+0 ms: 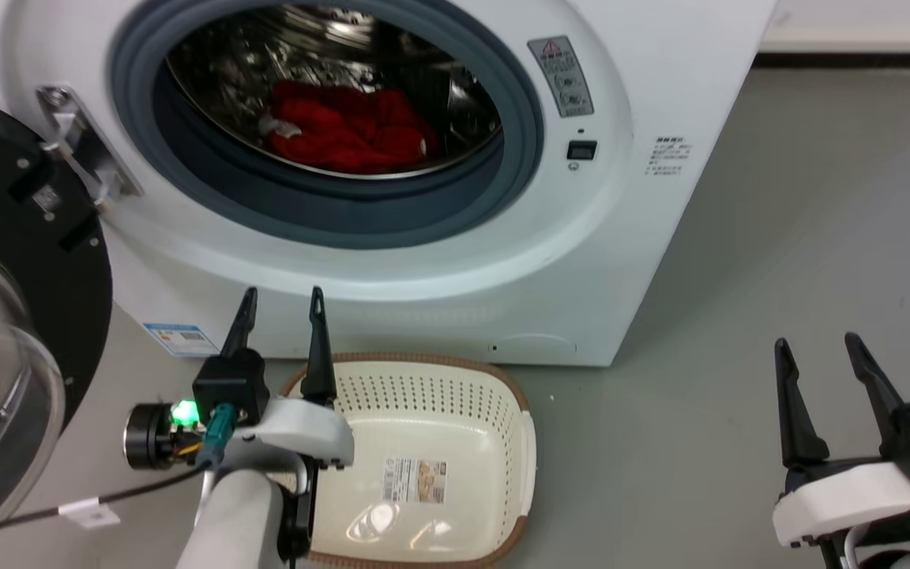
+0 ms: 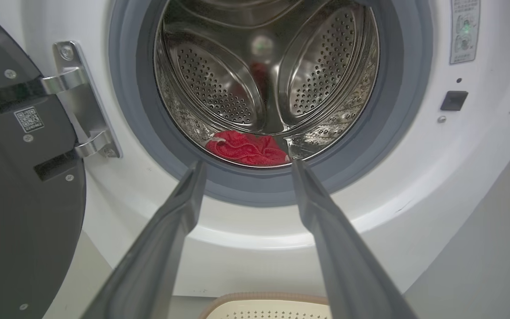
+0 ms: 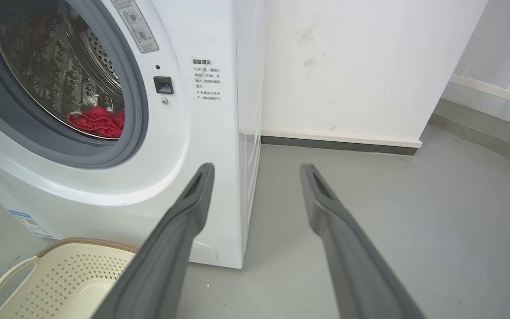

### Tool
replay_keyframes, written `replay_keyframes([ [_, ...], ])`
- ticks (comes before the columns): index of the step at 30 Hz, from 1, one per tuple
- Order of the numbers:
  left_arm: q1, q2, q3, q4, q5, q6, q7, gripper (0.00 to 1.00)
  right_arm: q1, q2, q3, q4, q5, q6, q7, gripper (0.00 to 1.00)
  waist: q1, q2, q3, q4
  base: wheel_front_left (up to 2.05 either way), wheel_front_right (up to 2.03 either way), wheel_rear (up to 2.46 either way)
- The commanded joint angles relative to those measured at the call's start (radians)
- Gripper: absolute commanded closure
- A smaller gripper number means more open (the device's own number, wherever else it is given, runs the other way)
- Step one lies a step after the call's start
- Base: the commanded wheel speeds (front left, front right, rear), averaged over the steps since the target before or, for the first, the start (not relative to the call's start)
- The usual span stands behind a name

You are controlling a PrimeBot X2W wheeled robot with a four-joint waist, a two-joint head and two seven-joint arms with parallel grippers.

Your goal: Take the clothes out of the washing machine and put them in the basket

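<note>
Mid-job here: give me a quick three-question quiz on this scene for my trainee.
1. True or false: the cream perforated plastic basket stands on the grey floor in front of the large white front-loading washing machine.
2. Where are the bright red fabric clothes? A) in the steel drum B) in the basket C) in a gripper
3. Fill in: the left gripper and the right gripper are both ____ (open or shut).
Key: 1 true; 2 A; 3 open.

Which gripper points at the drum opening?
The left gripper: its open fingers frame the clothes in the washing machine. The right gripper points past the machine's corner.
</note>
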Motion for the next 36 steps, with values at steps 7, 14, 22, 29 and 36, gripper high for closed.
replay_keyframes([
  [7,-0.156,-0.003,0.008,0.059,-0.008,0.017,-0.002,0.00,-0.074,-0.022,0.025,-0.058,0.021,-0.001,-0.005,0.00,-0.0001,0.0000,0.170,-0.022,0.00,0.00,0.00],
  [14,-0.310,0.021,0.030,0.152,-0.012,0.012,-0.002,0.00,-0.117,-0.045,0.049,-0.080,0.051,-0.001,-0.016,0.00,-0.0001,0.0000,0.276,-0.056,0.00,0.00,0.00],
  [22,-0.527,0.072,0.041,0.311,-0.008,0.000,0.025,0.00,-0.158,-0.064,0.079,-0.076,0.093,-0.001,-0.045,0.00,-0.0001,0.0000,0.382,-0.113,0.00,0.00,0.00],
  [29,-0.783,0.127,0.031,0.466,0.010,-0.001,0.110,0.00,-0.180,-0.078,0.114,-0.038,0.120,-0.001,-0.076,0.00,-0.0001,0.0000,0.462,-0.152,0.00,0.00,0.00],
  [36,-0.969,0.180,0.010,0.570,0.038,-0.001,0.204,0.00,-0.203,-0.084,0.154,0.003,0.145,-0.001,-0.100,0.00,-0.0001,0.0000,0.504,-0.196,0.00,0.00,0.00],
])
